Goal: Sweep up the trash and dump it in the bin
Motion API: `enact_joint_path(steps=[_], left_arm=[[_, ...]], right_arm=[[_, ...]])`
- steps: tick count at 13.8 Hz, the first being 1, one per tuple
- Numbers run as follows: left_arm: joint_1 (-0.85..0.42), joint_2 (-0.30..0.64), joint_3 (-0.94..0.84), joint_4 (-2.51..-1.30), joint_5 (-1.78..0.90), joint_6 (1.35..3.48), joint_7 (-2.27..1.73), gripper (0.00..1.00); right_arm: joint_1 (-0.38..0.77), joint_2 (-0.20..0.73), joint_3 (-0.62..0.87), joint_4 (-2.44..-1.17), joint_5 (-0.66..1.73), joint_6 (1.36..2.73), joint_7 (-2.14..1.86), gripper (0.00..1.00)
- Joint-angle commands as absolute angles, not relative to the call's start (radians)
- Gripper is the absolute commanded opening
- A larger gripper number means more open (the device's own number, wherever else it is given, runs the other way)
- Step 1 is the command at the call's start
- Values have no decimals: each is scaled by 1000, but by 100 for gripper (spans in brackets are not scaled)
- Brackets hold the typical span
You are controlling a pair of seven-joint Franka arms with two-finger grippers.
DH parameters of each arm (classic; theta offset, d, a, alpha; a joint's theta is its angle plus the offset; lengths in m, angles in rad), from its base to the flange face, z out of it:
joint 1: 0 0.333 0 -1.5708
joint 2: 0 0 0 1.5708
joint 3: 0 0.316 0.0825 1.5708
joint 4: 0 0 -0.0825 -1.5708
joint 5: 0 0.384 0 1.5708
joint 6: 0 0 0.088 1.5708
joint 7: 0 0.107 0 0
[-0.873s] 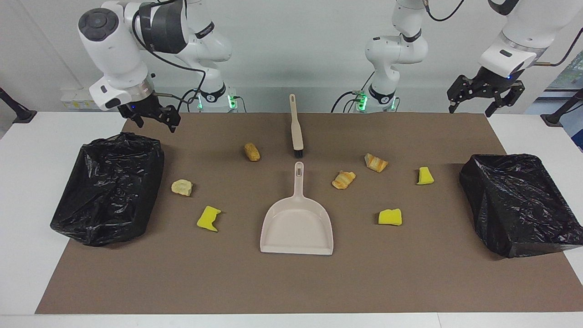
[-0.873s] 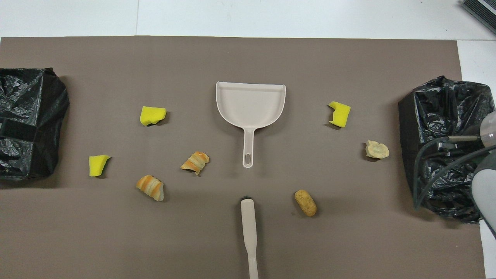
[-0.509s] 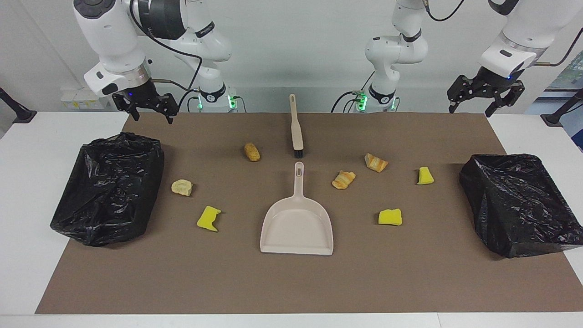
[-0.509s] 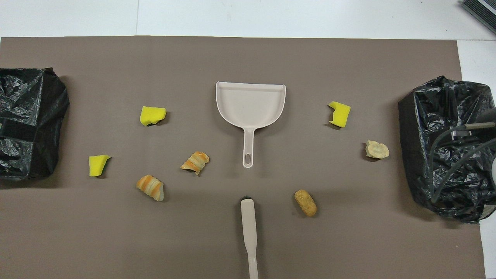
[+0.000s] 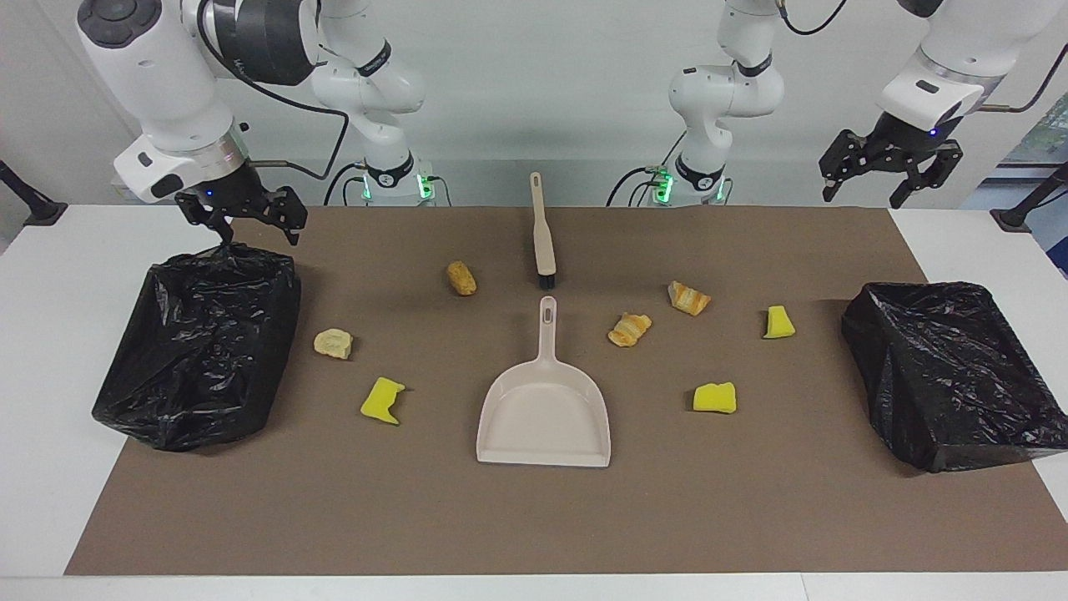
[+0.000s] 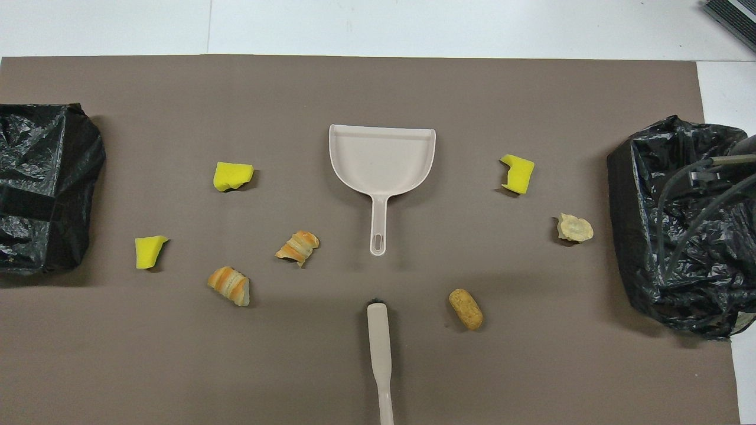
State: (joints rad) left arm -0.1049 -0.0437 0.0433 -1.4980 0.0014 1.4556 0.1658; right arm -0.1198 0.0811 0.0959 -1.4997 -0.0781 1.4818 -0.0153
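- Brown mat [image 5: 534, 517] is spread over the white counter [image 5: 50, 351]; trash [image 5: 715, 398] is scattered round the dustpan [image 5: 543, 417].
- Left gripper [image 5: 888, 167] is held wide, empty.
- Right gripper [image 5: 242, 219] is spread wide over the bin [image 5: 200, 342].

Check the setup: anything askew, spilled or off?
Nothing damaged. Seven trash scraps lie scattered on the brown mat around the dustpan, none inside it. The brush lies flat, unheld. Oddest: the right end effector sits at the rim of a black bin.
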Motion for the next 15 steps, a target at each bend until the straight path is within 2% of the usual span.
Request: enact_joint_path(steps=[1,4,6,12,15], left_arm=[[-146,-106,48,-1592,-11,1462,161,100],[-227,-188,45,-1760,-35,1541,161,100],[-328,-230,40,-1877,-58,1612,138,100],[-687,-249,37,-2133,-66,1845,-363,100],[-869,-239,37,-2236,-66,1983,-549,100]], right_arm=[[-126,89,95,-1474,-32,1453,-28,100],[-126,87,97,-1474,-28,1454,-26,100],[-124,78,100,-1476,-22,1457,12,100],[-42,49,113,-1525,-20,1485,127,100],[-38,34,222,-1575,-12,1563,229,100]])
